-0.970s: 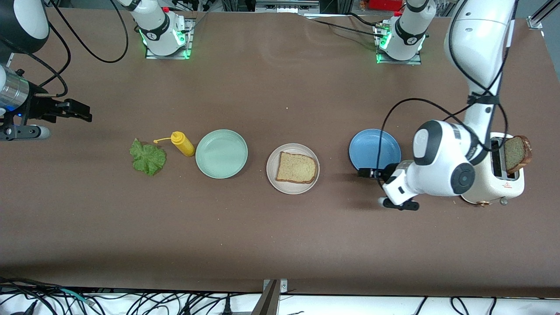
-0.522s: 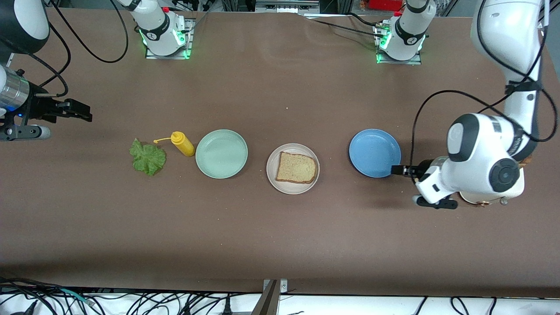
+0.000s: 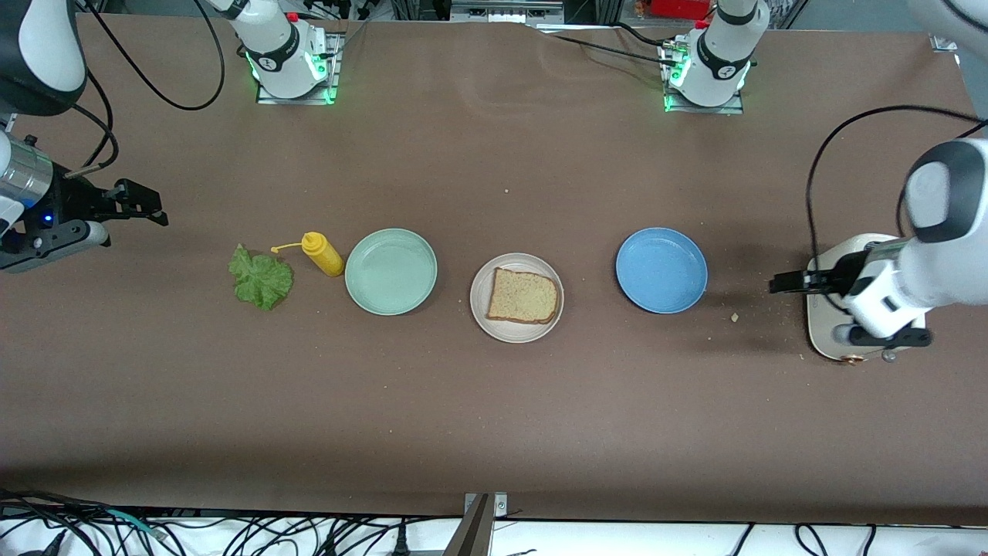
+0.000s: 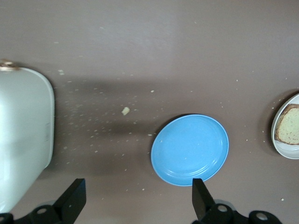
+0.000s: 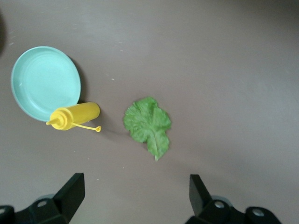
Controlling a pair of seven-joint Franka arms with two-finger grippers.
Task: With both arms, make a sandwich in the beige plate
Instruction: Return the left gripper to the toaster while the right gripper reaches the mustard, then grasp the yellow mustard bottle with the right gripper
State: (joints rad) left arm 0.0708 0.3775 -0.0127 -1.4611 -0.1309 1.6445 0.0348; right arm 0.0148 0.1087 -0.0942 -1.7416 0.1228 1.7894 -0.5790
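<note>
Even overhead light, soft shadows, perhaps slight blur

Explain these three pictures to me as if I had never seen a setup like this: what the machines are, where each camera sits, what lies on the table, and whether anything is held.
Two white robot arms work at a brown table. The wide picture looks down from a high camera facing them. The other two come from cameras on the arms' wrists, looking down past the fingers.

In a row on the table lie a lettuce leaf, a yellow squeeze bottle, a mint-green plate, a beige plate holding one bread slice, a blue plate and a white toaster.

The left gripper hangs over the toaster's edge; the right gripper hangs over bare table near the lettuce. Both are open and hold nothing.
</note>
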